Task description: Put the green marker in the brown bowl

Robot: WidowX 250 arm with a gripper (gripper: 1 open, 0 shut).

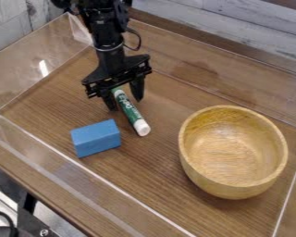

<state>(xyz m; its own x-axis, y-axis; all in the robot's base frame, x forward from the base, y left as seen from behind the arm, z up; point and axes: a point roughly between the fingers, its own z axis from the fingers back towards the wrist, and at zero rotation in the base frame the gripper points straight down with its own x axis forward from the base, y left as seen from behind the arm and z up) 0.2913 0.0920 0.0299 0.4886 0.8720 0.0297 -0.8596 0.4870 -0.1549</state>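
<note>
The black gripper (118, 89) is positioned at the upper end of the green marker (130, 113); whether it pinches the marker cannot be determined. The marker lies between the blue block (96, 138) and the brown bowl (233, 152).

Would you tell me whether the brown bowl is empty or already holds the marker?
Empty: bare wood shows inside the brown bowl; the marker lies outside it.

The black arm comes down from behind and above the gripper (118, 87), which points downward, its two fingers spread to either side, the wrist (111, 57) just above them.
</note>
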